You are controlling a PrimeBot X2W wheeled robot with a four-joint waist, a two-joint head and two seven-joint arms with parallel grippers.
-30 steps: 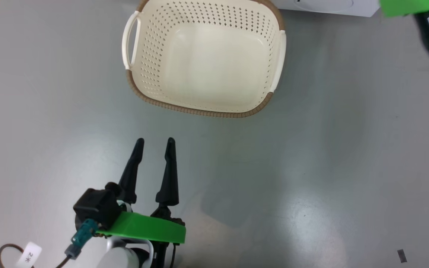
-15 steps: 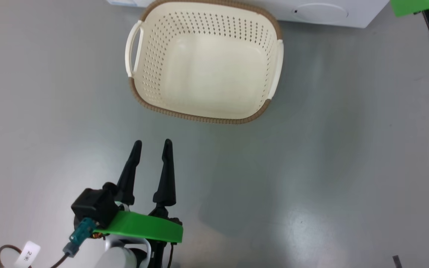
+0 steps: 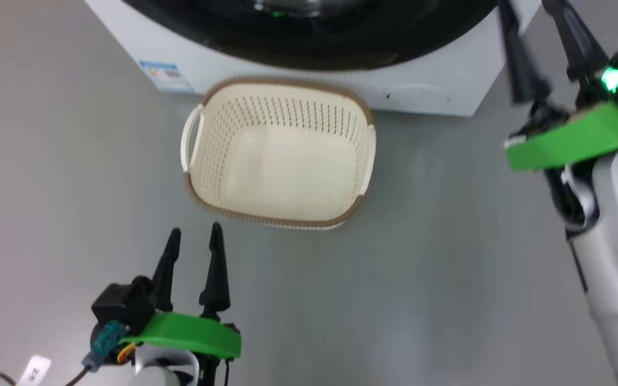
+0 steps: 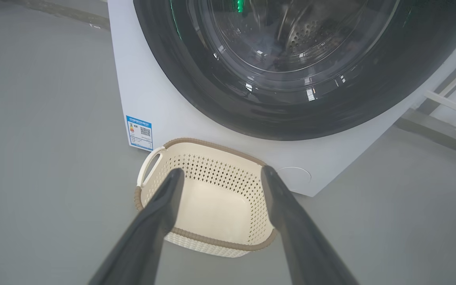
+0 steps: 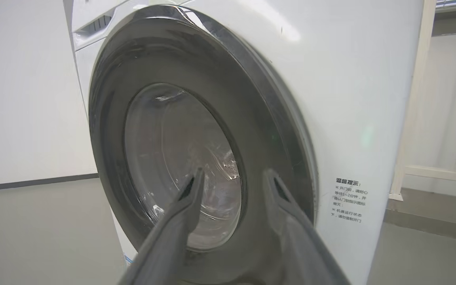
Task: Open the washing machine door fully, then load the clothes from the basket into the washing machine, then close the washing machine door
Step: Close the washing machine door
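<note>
The washing machine (image 3: 438, 102) (image 4: 145, 95) (image 5: 350, 99) stands white and boxy. Its door (image 3: 314, 48) (image 4: 291, 114) (image 5: 109, 130) lies shut against the front, with a black rim around clear glass. The cream basket (image 3: 277, 221) (image 4: 216, 242) sits on the floor just before it, with nothing inside. The clothes are out of view. My left gripper (image 3: 195, 229) (image 4: 222, 171) is open and hovers short of the basket's near rim. My right gripper (image 3: 531, 16) (image 5: 234, 171) is open beside the machine's right front corner. It points at the door glass and holds nothing.
Grey floor (image 3: 421, 279) spreads around the basket. A blue label sticker (image 3: 165, 76) (image 4: 139, 132) marks the machine's lower left front. In the right wrist view, a white wall (image 5: 22, 99) lies beyond the door and pale framing (image 5: 414, 118) stands right of the machine.
The head camera has shifted, bringing the machine's front, its door and the right gripper's fingers into the picture. The left gripper stays open near the basket.
</note>
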